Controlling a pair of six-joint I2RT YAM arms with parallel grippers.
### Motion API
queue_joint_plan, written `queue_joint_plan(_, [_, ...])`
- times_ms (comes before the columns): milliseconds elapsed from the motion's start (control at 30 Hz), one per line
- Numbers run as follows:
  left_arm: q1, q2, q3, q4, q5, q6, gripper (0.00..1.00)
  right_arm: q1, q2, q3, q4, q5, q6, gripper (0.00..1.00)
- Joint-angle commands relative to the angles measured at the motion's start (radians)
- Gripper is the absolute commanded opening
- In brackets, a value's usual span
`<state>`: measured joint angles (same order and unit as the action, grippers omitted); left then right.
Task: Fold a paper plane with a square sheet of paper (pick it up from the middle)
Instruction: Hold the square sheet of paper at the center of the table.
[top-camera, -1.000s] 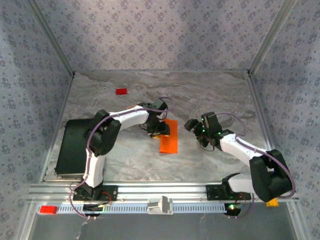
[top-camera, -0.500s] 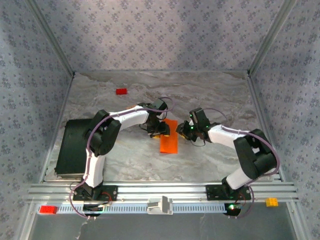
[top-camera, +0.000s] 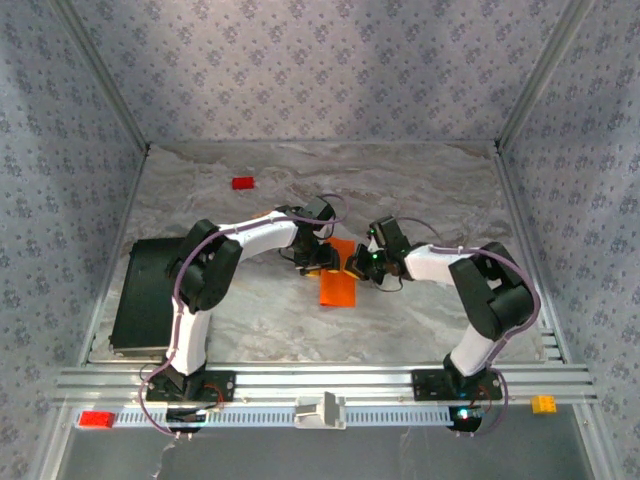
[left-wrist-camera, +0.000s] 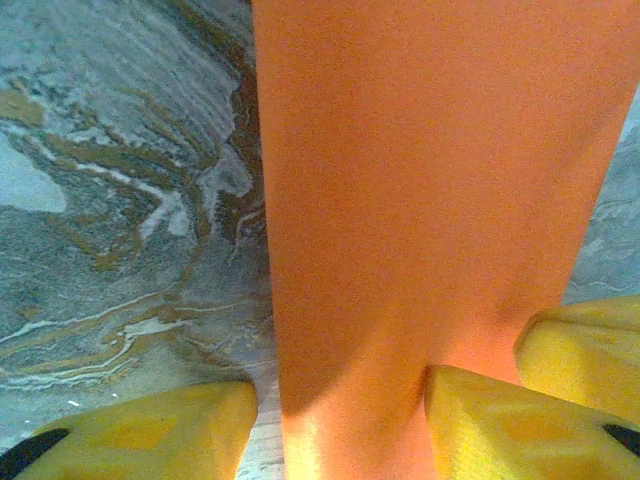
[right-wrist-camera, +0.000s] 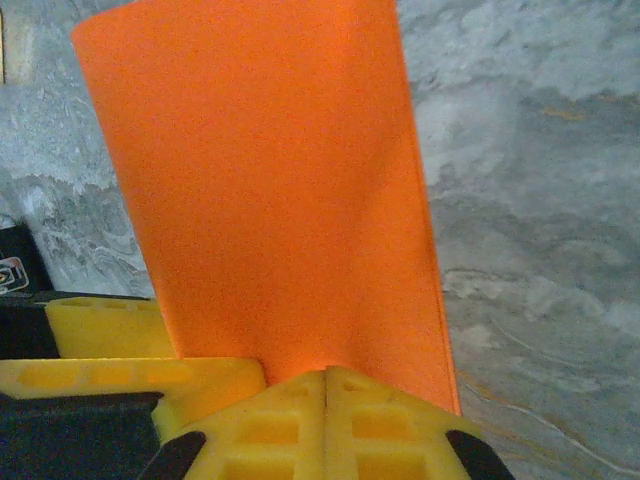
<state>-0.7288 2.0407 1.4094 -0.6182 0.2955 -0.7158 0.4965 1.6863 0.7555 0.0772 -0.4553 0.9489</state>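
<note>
Ito: Right arm has swung in from the right side since a second ago. Its right end effector (top-camera: 361, 262) now sits at the right edge of the orange paper (top-camera: 338, 286), and the jaws have gone from wide apart to clenched.

Vance: Confirmed on the right wrist view. Right end effector (right-wrist-camera: 328, 385) has its yellow fingers pressed together, tips against the near edge of the orange paper (right-wrist-camera: 270, 190). Cannot tell whether any paper is pinched between them.

Ito: Left side?

Vance: Unchanged. Left end effector (top-camera: 320, 260) is at the left edge of the paper. On the left wrist view, the left end effector (left-wrist-camera: 340, 405) has its fingers apart, released, with the orange paper (left-wrist-camera: 420, 200) running between them as a long folded strip.

Ito: Paper location?

Vance: Mid-surface (top-camera: 430, 190), between the two end effectors. Red block (top-camera: 242, 183) is well apart, far left. Black box (top-camera: 145, 290) lies at the left edge.
</note>
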Motion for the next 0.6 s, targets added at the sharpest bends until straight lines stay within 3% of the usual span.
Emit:
queue_joint_plan(0, [0.002,0.107,-0.044,0.074,-0.097,0.018,0.52,0.005,0.034,0.021,0.0,-0.035,-0.017,0.0])
queue_joint_plan(300, [0.002,0.083,-0.048,0.083,-0.082,0.012,0.52,-0.034,0.094,-0.041,-0.076,-0.02,-0.105,0.0])
queue_joint_plan(567, [0.007,-0.088,-0.046,0.105,-0.068,-0.009,0.56,-0.079,0.137,0.045,-0.221,-0.04,-0.273,0.0])
